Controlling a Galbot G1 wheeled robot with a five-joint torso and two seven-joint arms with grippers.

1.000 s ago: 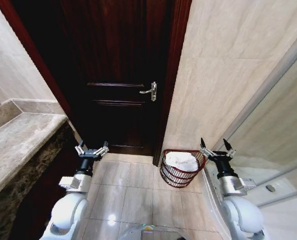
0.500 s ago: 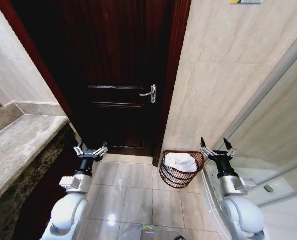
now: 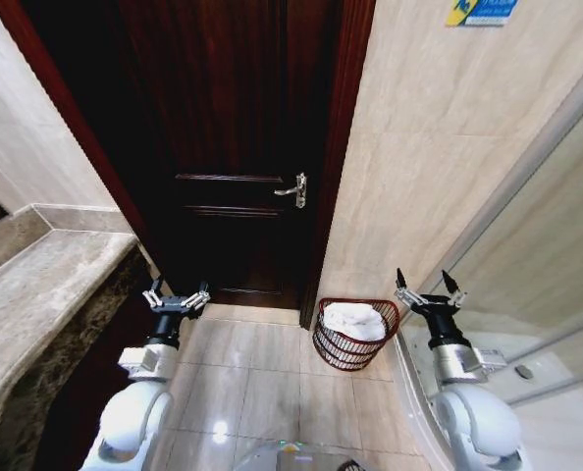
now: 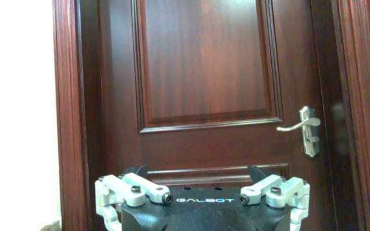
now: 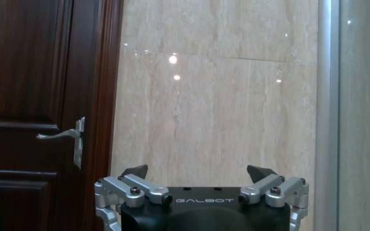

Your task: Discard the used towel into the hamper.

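We face a dark reddish-brown panelled wooden door [image 3: 238, 147] with a silver lever handle [image 3: 293, 189]. Beige marble-look tiled wall [image 3: 419, 167] stands right of it, glossy beige floor tiles [image 3: 262, 378] lie below, and a grey stone counter [image 3: 36, 294] runs along our left.

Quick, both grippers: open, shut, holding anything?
Left gripper: open, empty, raised before the door.
Right gripper: open, empty, beside the hamper.

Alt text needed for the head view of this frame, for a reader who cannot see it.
A white towel lies in the wire hamper on the tiled floor, against the marble wall beside a closed dark wooden door. The left tool and right tool hover open and empty on either side, a stone counter at the left.
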